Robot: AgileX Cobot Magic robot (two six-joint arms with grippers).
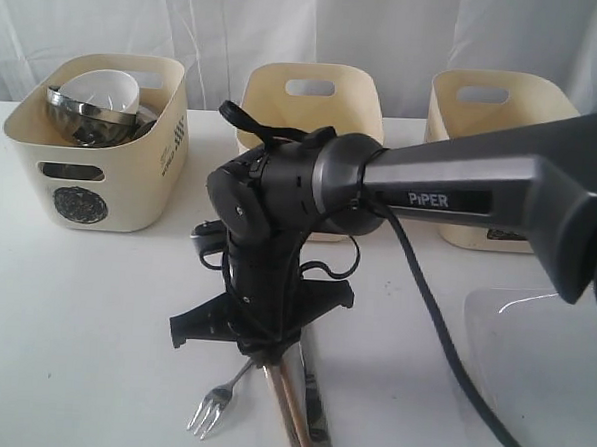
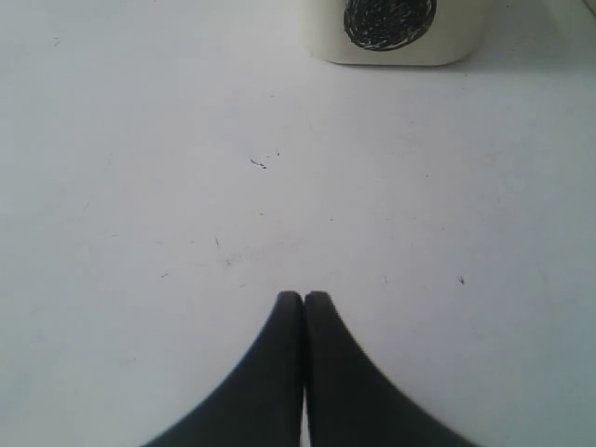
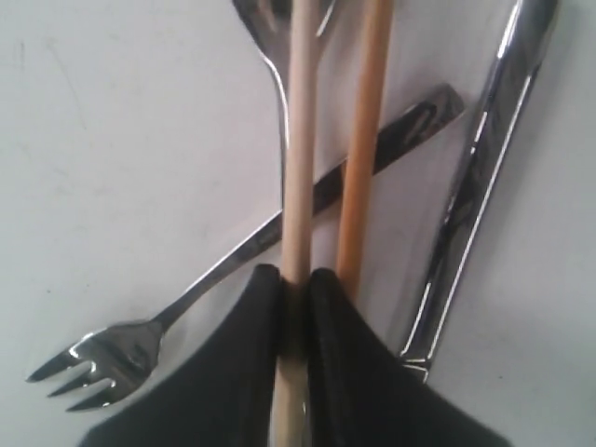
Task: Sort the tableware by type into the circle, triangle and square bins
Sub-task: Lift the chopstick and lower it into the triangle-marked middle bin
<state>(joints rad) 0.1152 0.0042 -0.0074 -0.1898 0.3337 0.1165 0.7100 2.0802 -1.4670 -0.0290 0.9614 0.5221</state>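
Observation:
My right gripper is shut on a pale wooden chopstick, down at the table. A second, orange chopstick lies just outside one finger. Both cross a steel fork, and a spoon lies under them. A steel knife lies beside them. In the exterior view the right gripper reaches across the middle over the fork, chopsticks and knife. The circle bin holds a steel bowl and a white bowl. My left gripper is shut and empty over bare table.
Two more cream bins stand at the back, one in the middle and one on the right. A large white plate lies at the front right. The circle bin shows ahead of the left gripper.

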